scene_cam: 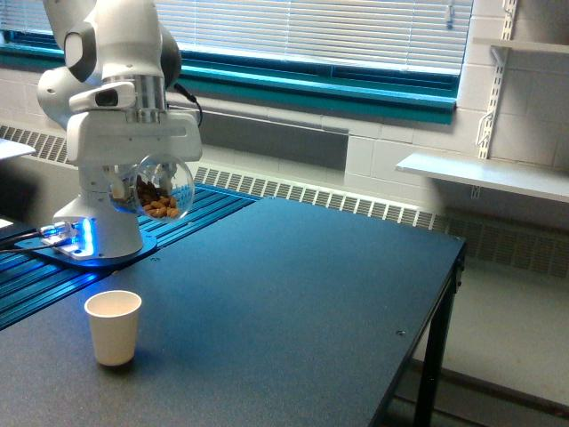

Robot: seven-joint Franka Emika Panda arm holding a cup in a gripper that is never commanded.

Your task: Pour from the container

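The container point(160, 189), a clear rounded plastic cup with brown bits inside, hangs in the air at the exterior view's left. My gripper point(149, 169) is shut on it from the side, under the white hand of the arm. The cup is tilted onto its side, its contents lying in the lower part. A small white paper cup point(114, 326) stands upright on the dark table point(293, 302), well below the container and a little toward the exterior view's left. My fingertips are hidden behind the cup.
The arm's white base point(98, 227) sits on a blue-lit plate at the table's far left. Blue ribbed rails point(191, 209) run beside it. The table's right edge point(444, 302) drops off near a radiator wall and a white shelf point(484, 173).
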